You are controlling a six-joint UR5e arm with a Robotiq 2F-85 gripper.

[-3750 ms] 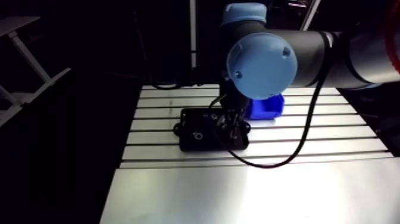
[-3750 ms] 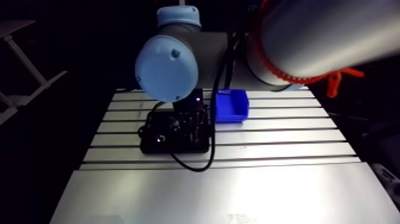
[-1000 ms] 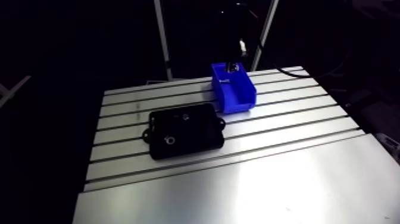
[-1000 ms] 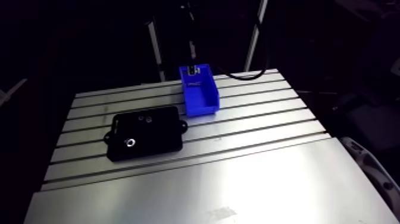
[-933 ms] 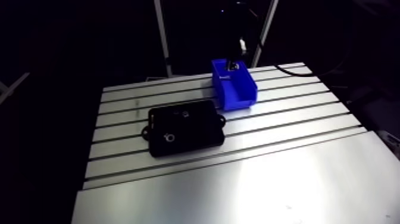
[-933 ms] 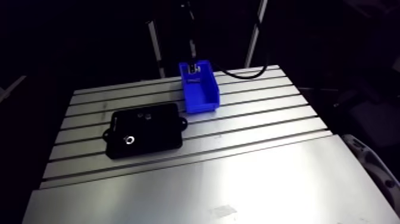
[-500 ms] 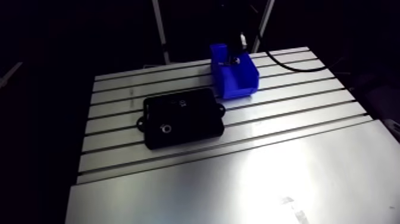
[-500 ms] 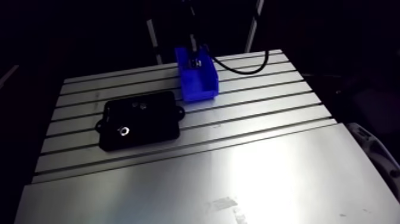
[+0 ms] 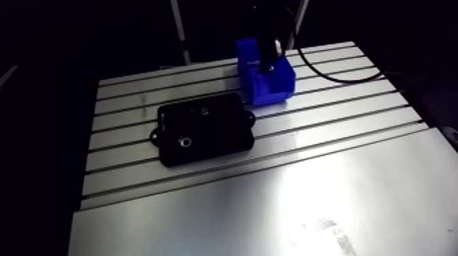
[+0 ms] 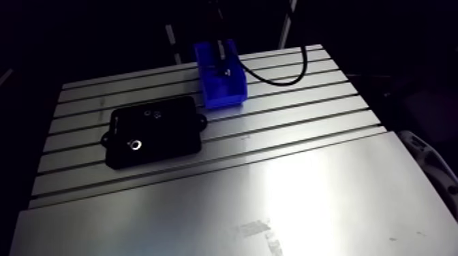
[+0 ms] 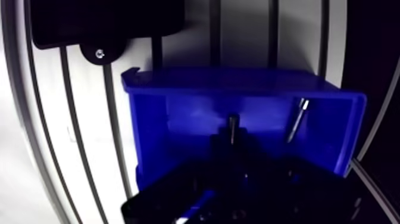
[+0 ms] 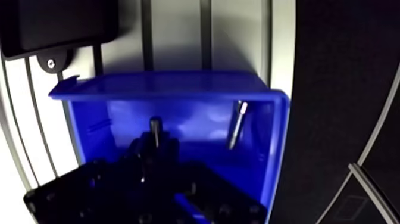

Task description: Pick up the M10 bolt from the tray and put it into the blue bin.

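The M10 bolt point(image 11: 233, 126) stands upright inside the blue bin point(image 11: 149, 131), above its floor and just short of the bin's wall on the tray side. Its dark shank points down from between the tips of the gripper point(image 11: 233, 146), and only its lower end shows clear of them. The fingers point(image 11: 217, 150) are dark against the bin's floor. In the wrist view they stand drawn in close on either side of the shank, with only the bolt's own width between them, so they are clamped on the bolt and touch nothing else that can be seen. The whole fingertip end is down within the bin's walls, and the arm view likewise shows the gripper inside the bin's open top. A second slim silvery bolt-like piece point(image 11: 296, 119) leans against the bin's inner corner, beside the held bolt and apart from it. Just beyond the bin on the slotted aluminium table point(image 9: 307, 190) lies the black tray point(image 9: 204, 126), its mounting ear point(image 11: 99, 53) near the bin's corner. A small bright ring point(image 9: 184, 142) lies in the half of the tray farther from the bin.
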